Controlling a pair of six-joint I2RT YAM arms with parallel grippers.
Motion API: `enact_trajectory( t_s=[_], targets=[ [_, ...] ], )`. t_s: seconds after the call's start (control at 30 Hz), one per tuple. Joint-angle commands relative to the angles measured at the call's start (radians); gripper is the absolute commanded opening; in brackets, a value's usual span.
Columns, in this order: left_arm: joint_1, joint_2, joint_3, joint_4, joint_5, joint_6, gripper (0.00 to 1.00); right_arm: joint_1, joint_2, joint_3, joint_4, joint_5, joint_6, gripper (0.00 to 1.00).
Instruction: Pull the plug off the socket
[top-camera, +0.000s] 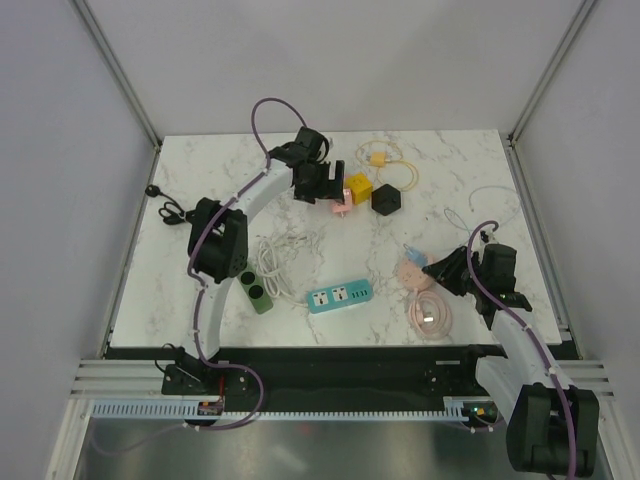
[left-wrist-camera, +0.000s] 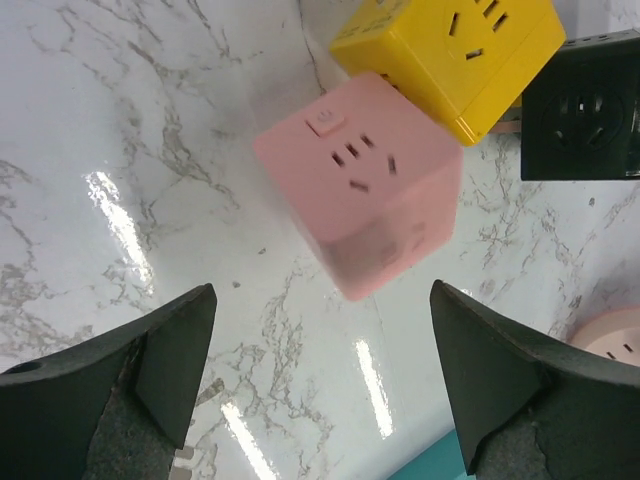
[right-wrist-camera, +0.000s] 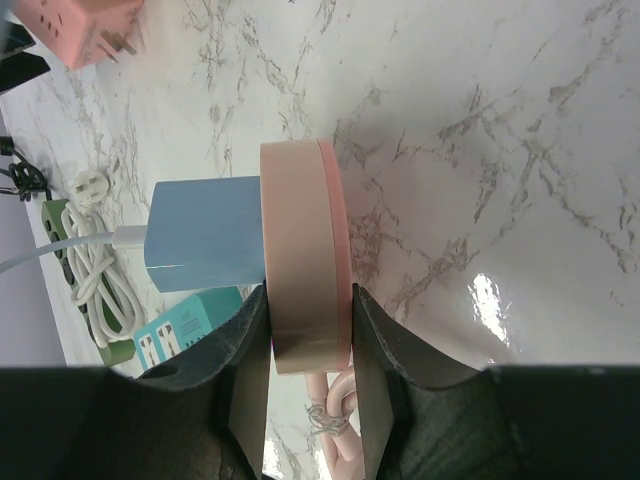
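A blue box-shaped plug (right-wrist-camera: 205, 245) sits pushed into the flat face of a round pink plastic socket (right-wrist-camera: 305, 260), and a thin white cable (right-wrist-camera: 60, 248) leaves the plug's far end. The socket is held tilted above the right half of a white marble-patterned tabletop (top-camera: 450, 160). There the plug (top-camera: 412, 254) shows as a small blue patch on the socket (top-camera: 413, 272).

The right gripper (right-wrist-camera: 310, 335) pinches the socket's rim. One black finger (right-wrist-camera: 250, 345) presses on the plug side of the disc and the other on the back. The socket's own pink cord lies in a loose coil (top-camera: 432, 312) just in front of it.

Further out on the left, a teal rectangular power strip (top-camera: 340, 296) lies near the table's front. Beside it are a dark green power strip (top-camera: 258, 290) and a bundle of white cord (top-camera: 275, 255).

Toward the back of the table, the left gripper (left-wrist-camera: 320, 385) hangs over a pink cube socket (left-wrist-camera: 360, 180) with its jaws spread wide apart and holding nothing. The cube's lower part is blurred in the left wrist view. A yellow cube socket (left-wrist-camera: 450, 50) lies just beside the pink cube, and a black hexagonal socket (left-wrist-camera: 580, 105) lies just beyond the yellow one.

A yellow-tipped cable (top-camera: 380, 157) curls near the back edge. A black cord (top-camera: 170, 212) lies at the far left edge.
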Motion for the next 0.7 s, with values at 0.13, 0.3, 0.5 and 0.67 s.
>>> enact_trajectory(
  t_s=[0.13, 0.3, 0.5, 0.67],
  targets=[
    [-0.003, -0.242, -0.093, 0.024, 0.017, -0.009, 0.93, -0.008, -0.024, 0.043, 0.019, -0.045, 0.009, 0.0],
    [-0.033, -0.407, -0.283, 0.162, 0.168, -0.055, 0.81, -0.008, -0.026, 0.058, 0.003, -0.065, 0.017, 0.0],
    [-0.205, -0.526, -0.513, 0.415, 0.243, -0.055, 0.82, -0.01, -0.036, 0.063, -0.014, -0.081, 0.032, 0.0],
    [-0.334, -0.557, -0.633, 0.599, 0.255, -0.033, 0.79, -0.008, -0.038, 0.069, -0.027, -0.124, 0.06, 0.0]
  ],
)
